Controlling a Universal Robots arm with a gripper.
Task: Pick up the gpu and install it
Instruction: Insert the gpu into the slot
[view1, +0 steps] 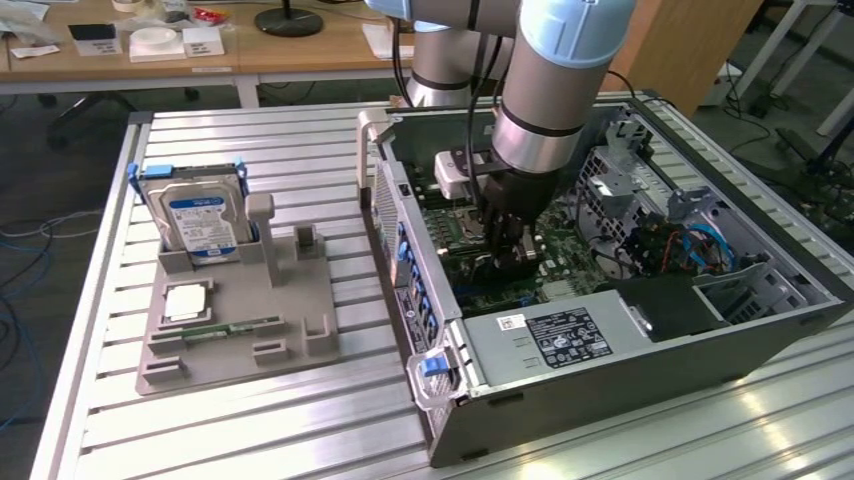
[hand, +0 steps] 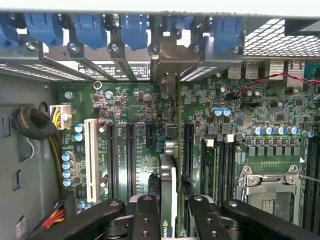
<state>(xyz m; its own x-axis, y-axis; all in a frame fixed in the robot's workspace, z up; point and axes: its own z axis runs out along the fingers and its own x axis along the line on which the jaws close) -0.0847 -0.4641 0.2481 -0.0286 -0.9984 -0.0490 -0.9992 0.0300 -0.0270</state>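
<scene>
The gpu (hand: 168, 190) stands on edge between my fingers, seen end-on in the wrist view. Its silver end bracket (hand: 167, 60) lies against the case's rear slot openings. The card sits low over the motherboard (hand: 130, 110), in line with a long black slot. My gripper (hand: 172, 200) is shut on the gpu, with one black finger on each side of it. In the exterior view my gripper (view1: 511, 262) reaches straight down into the open computer case (view1: 641, 340).
Blue slot clips (hand: 90, 30) line the case's rear wall. A processor socket (hand: 270, 190) and upright memory slots (hand: 225, 165) lie beside the card. On the exterior view's left, a grey fixture (view1: 240, 320) holds a hard drive (view1: 200, 222) and a green memory stick (view1: 227, 328).
</scene>
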